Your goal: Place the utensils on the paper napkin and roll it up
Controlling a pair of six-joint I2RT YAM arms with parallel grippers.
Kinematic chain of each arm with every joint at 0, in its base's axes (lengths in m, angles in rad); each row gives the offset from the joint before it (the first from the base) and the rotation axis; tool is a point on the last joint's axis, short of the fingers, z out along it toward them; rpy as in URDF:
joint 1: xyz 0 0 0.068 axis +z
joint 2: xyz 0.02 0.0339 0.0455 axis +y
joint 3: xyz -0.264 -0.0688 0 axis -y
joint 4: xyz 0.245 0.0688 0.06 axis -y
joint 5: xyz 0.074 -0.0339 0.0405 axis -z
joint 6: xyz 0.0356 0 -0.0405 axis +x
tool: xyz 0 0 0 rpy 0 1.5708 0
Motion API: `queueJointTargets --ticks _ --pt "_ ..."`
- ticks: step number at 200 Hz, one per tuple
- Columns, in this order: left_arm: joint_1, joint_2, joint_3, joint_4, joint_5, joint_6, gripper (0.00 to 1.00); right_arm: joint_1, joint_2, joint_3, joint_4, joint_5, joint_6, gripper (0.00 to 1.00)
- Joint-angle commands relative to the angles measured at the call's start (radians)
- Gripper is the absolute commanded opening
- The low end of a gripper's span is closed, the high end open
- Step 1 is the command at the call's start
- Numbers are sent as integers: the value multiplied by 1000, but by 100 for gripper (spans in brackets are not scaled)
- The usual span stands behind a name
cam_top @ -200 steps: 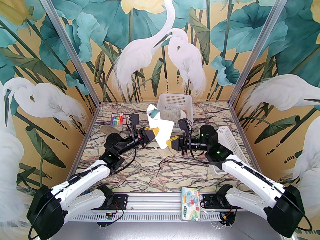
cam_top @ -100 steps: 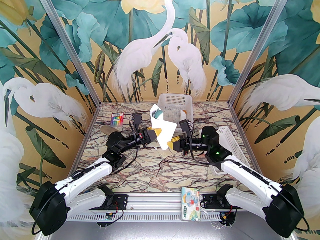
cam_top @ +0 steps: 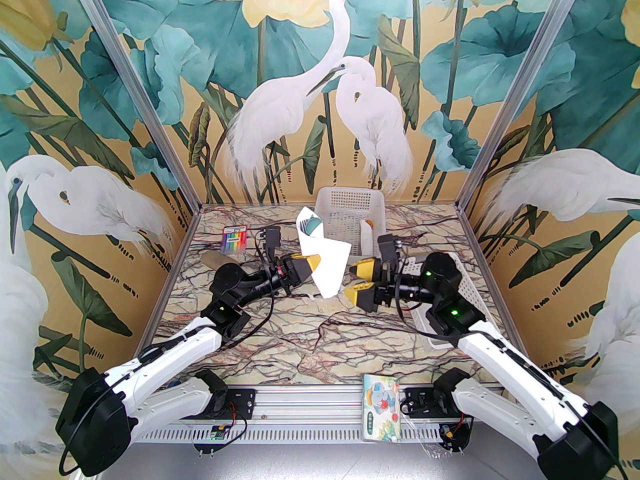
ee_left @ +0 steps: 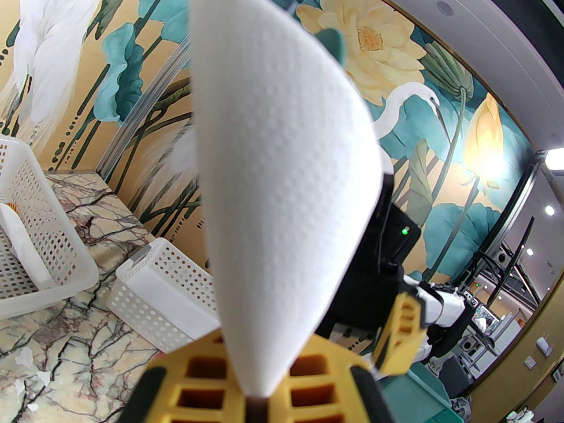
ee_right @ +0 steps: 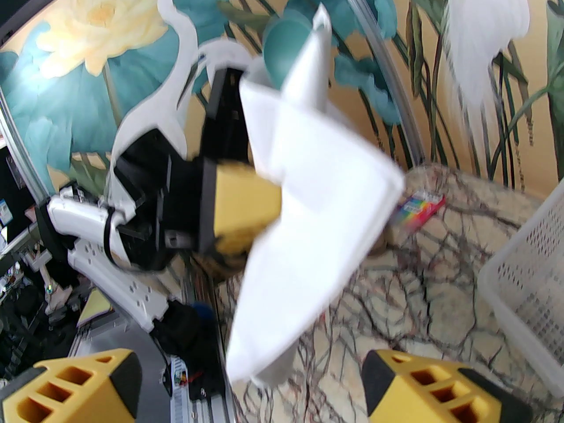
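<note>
While left tool point(cam_top: 314, 262) pinches the paper napkin point(cam_top: 330, 270), right tool point(cam_top: 351, 280) gapes alongside.

My left gripper point(cam_top: 314, 262) pinches the paper napkin point(cam_top: 331, 268) at its left edge. The loosely rolled white sheet stands tilted just past my left jaws. The dark teal heads of the utensils point(cam_top: 311, 225) poke out of its top end, up and beyond those jaws. My right gripper point(cam_top: 361, 281) is spread wide, its yellow fingers point(cam_top: 364, 268) one above the other. They sit just beside the napkin's lower part, across a narrow gap. A white basket point(cam_top: 350, 191) sits beyond both jaws.
</note>
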Motion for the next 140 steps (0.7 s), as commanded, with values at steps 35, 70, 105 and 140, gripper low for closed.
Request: queueJointTargets --ticks 35,70,105,140 --pt "-1 -40 16 42 18 4 0 -4 117 120 214 146 158 83" --pt "-1 -54 26 41 25 3 0 -5 166 131 294 128 208 52" --pt "-1 -56 45 44 44 0 0 -6 178 140 304 126 209 3" --pt "-1 -54 60 89 73 -17 0 -12 199 137 349 102 217 0"
